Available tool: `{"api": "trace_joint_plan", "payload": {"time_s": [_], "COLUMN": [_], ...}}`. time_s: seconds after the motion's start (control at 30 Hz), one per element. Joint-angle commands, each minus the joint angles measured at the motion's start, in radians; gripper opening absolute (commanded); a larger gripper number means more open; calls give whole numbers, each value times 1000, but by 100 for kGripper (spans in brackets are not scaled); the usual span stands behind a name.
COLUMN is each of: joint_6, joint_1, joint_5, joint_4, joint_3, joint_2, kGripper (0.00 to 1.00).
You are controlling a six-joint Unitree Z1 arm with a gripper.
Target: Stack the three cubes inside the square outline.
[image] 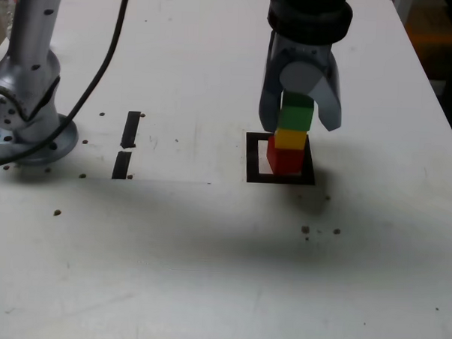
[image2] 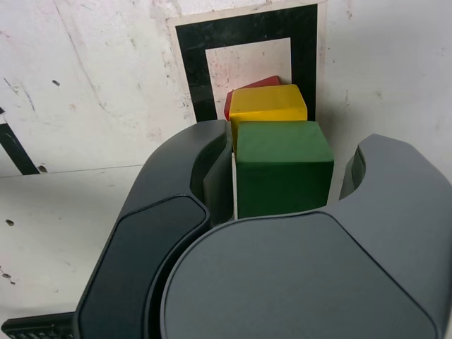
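Nearest the wrist camera, the gripper [image2: 282, 176] fills the lower part of the picture: smooth dark grey shells, rounded and matte, with two curved fingers [image2: 205, 162] reaching out on either side of the green cube [image2: 282, 166]. One finger lies against or just beside one face of that cube, while a clear gap of white bench shows between the other finger and the opposite face, so the fingers stand apart and do not clamp it.

Under the green cube sits the yellow cube [image2: 268, 102], and under that the red cube [image2: 254, 85], of which only a corner shows from the wrist. All three are plain, solid-coloured blocks with sharp edges and dull faces.

On the exterior view the stack stands upright: red cube [image: 284, 158] at the base, yellow cube [image: 290, 138] next, green cube [image: 296, 115] on top, each set slightly off from the one below. It rests within the square outline [image: 253, 157], a black tape frame, toward its 3 o'clock side, with white bench [image: 206, 274] showing inside toward 9 o'clock.

Around 9 o'clock from the outline lie two short black tape strips [image: 127, 144], one beyond the other. Farther that way stands the arm's grey metal base [image: 30, 101], with a black cable [image: 103, 66] curving past it. Small dark specks [image: 306, 230] dot the scuffed white bench.
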Motion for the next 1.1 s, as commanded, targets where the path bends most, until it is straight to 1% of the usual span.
{"api": "trace_joint_plan", "payload": {"time_s": [0.0,0.2,0.37,0.53,0.67,0.8,0.93,1.03,1.07], "joint_6": [-1,-12,-15,-15,-17,-22,-24,-26,-27], "joint_1": [3,11,31,47,71,88,103,109,111], "joint_5": [7,49,69,72,67,65,62,58,53], "joint_4": [7,51,72,73,65,45,9,-30,-55], "joint_3": [1,24,60,107,218,311,408,480,522], "joint_2": [-31,-132,-206,-252,-313,-353,-389,-414,-428], "kGripper": [66,66,66,66,66,66,66,66,66]}}
